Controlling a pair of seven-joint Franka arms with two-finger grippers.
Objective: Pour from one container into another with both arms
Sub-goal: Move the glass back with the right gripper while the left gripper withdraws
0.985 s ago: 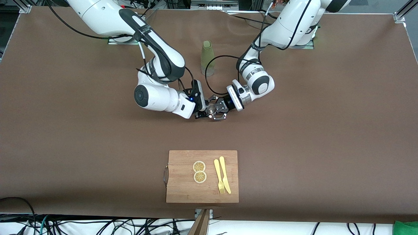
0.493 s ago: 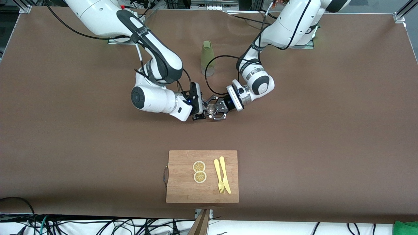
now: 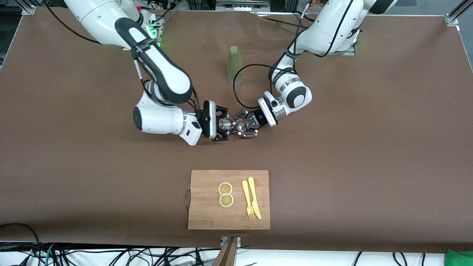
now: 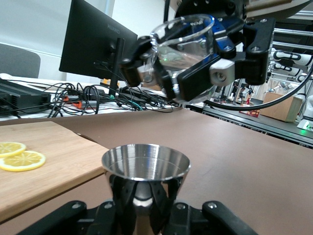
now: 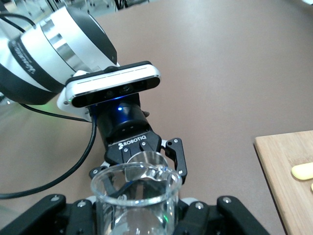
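Note:
A small steel cup (image 3: 241, 125) (image 4: 145, 164) stands upright in my left gripper (image 3: 242, 126) (image 4: 145, 208), which is shut on its narrow lower part above the middle of the table. A clear glass beaker (image 3: 224, 125) (image 5: 136, 196) with a pouring lip is gripped by my shut right gripper (image 3: 222, 127) (image 5: 137, 218). The two vessels hang side by side with a small gap between them. In the left wrist view the beaker (image 4: 183, 41) sits higher than the cup's rim and leans slightly. No liquid shows in either.
A tall green bottle (image 3: 234, 65) stands on the table farther from the front camera than the grippers. Nearer that camera lies a wooden cutting board (image 3: 207, 208) with two lemon slices (image 3: 225, 194), a yellow fork (image 3: 247, 199) and a yellow knife (image 3: 254, 197).
My right arm has turned its gripper and moved it only a little, holding the beaker beside the steel cup. The left gripper has barely moved.

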